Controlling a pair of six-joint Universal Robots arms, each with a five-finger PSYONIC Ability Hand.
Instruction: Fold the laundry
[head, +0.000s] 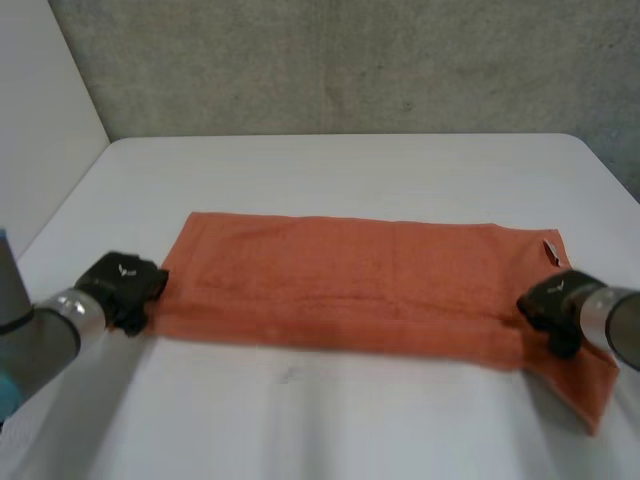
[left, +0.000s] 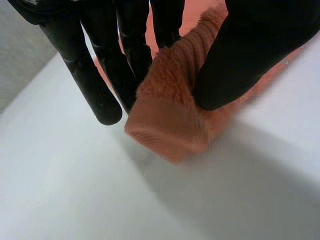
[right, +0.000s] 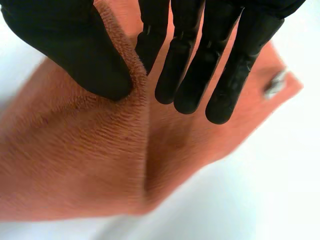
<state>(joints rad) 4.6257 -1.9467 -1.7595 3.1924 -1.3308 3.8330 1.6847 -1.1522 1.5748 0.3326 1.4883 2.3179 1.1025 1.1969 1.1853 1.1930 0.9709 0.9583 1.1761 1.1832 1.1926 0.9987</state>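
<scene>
I am finding no words, numbers or brand names that I can read. A small tag (head: 551, 250) is sitting on the towel (head: 340, 285) at its far corner, right of the frame, but its print is showing too small to make out. A little white mark (head: 125, 267) is showing on my left hand (head: 135, 290), another on my right hand (head: 548, 303); neither is reading as letters.
</scene>
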